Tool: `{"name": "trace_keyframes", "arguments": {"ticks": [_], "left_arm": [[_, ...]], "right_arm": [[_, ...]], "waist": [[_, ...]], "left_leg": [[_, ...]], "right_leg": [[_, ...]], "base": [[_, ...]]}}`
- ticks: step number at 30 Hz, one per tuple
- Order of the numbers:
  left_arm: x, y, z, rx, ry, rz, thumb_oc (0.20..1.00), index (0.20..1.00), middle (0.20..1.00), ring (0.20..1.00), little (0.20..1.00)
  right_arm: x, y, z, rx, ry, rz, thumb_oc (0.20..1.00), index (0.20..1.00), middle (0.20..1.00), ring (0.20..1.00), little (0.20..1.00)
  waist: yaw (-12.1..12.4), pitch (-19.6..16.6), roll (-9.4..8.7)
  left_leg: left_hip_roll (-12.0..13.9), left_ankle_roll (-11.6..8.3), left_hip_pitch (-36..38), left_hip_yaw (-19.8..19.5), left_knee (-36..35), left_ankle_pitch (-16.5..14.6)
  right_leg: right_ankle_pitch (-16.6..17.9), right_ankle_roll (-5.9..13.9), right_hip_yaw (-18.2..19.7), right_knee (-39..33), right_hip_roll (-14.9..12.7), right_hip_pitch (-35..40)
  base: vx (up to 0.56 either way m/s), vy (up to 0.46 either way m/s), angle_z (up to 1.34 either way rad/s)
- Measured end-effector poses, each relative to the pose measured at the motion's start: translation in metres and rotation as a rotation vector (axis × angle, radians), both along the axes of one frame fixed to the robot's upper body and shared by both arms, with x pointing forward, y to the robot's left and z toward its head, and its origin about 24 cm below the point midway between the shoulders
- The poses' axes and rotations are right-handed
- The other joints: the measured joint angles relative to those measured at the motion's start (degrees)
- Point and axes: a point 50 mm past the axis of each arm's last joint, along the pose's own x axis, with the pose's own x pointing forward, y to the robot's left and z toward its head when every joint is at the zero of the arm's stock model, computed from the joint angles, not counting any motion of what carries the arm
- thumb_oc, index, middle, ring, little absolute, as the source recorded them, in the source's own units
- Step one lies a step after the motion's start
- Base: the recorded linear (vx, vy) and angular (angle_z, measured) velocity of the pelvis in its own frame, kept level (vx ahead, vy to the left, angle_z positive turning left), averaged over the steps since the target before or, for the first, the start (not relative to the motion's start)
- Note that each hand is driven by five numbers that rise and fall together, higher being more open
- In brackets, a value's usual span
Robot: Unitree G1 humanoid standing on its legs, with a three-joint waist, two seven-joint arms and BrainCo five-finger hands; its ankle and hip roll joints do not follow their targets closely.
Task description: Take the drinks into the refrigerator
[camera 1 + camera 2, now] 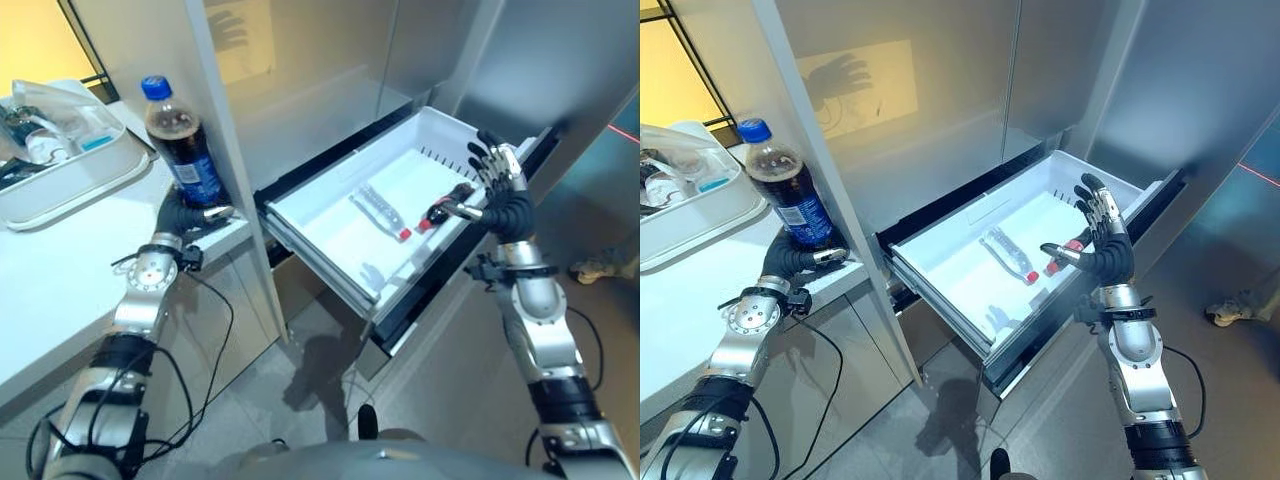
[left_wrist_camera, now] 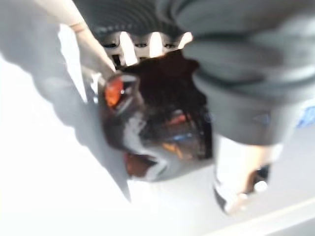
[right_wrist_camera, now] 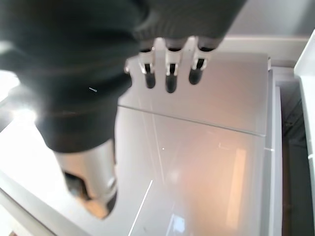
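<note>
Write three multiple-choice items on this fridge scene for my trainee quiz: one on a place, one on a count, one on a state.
1. Where does the cola bottle stand?
A. on the counter
B. in the drawer
C. on the floor

2. How many bottles lie in the drawer?
A. none
B. two
C. four

3. How is the right hand?
A. shut on a bottle
B. open
C. curled, empty

1 A: its base sits at the counter edge, by the left hand.
2 B: a clear bottle and a dark bottle.
3 B: fingers straight.
</note>
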Motion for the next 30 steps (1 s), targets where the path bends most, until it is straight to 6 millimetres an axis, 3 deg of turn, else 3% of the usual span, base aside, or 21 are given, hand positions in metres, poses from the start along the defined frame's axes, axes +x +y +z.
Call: {"name": "trace_keyframes", "arguments": {"ticks": [4, 5, 6, 7, 8, 30], "left_arm": [[0.0, 0.0, -0.001, 0.0, 0.007, 0.0, 1.0, 1.0, 1.0, 1.0, 1.0], [0.0, 0.0, -0.001, 0.0, 0.008, 0.0, 0.84, 0.84, 0.84, 0.84, 0.84], [-0.001, 0.0, -0.002, 0.0, 0.011, -0.002, 0.564, 0.564, 0.564, 0.564, 0.564], [-0.001, 0.0, -0.002, -0.001, 0.012, -0.002, 0.467, 0.467, 0.467, 0.467, 0.467], [-0.001, 0.0, -0.003, -0.001, 0.013, -0.001, 0.2, 0.2, 0.2, 0.2, 0.2], [-0.007, 0.002, -0.01, -0.075, 0.007, 0.029, 0.2, 0.2, 0.2, 0.2, 0.2]], "right_arm": [[0.0, 0.0, 0.0, -0.002, 0.0, 0.003, 1.0, 1.0, 1.0, 1.0, 1.0], [0.0, 0.0, 0.0, -0.002, 0.001, 0.004, 1.0, 1.0, 1.0, 1.0, 1.0], [0.0, 0.0, 0.0, -0.003, 0.001, 0.004, 1.0, 1.0, 1.0, 1.0, 1.0], [0.0, 0.0, 0.0, -0.003, 0.002, 0.004, 1.0, 1.0, 1.0, 1.0, 1.0], [0.0, 0.0, 0.0, -0.003, 0.002, 0.005, 1.0, 1.0, 1.0, 1.0, 1.0], [-0.001, 0.001, -0.003, -0.015, 0.018, 0.024, 1.0, 1.0, 1.0, 1.0, 1.0]], "waist": [[0.0, 0.0, -0.02], [0.0, 0.0, -0.03], [0.0, 0.0, -0.02], [0.0, -0.1, 0.0], [0.1, -0.1, 0.01], [0.1, -1.0, -0.02]], "left_leg": [[0.0, -0.01, 0.4, 0.0, 0.2, 0.0], [0.0, -0.02, 0.4, 0.0, 0.2, 0.0], [0.0, -0.02, 0.6, 0.0, 0.2, 0.0], [0.0, -0.02, 0.7, 0.0, 0.2, 0.0], [0.0, -0.02, 0.7, 0.0, 0.2, 0.0], [0.1, -0.02, 0.8, 0.0, 0.2, 0.0]], "right_leg": [[0.0, -0.02, 0.0, 0.0, 0.0, 0.4], [0.0, -0.01, 0.0, 0.0, 0.0, 0.4], [0.0, -0.01, 0.0, 0.0, 0.0, 0.5], [0.0, -0.01, 0.0, 0.0, 0.0, 0.6], [0.0, -0.01, 0.0, 0.0, 0.0, 0.6], [0.1, -0.09, 0.0, 0.0, 0.0, 0.7]], "base": [[0.0, 0.0, 0.0], [0.0, 0.0, 0.0], [0.0, 0.0, 0.0], [0.0, 0.0, 0.0], [0.0, 0.0, 0.0], [0.0, 0.0, 0.0]]}}
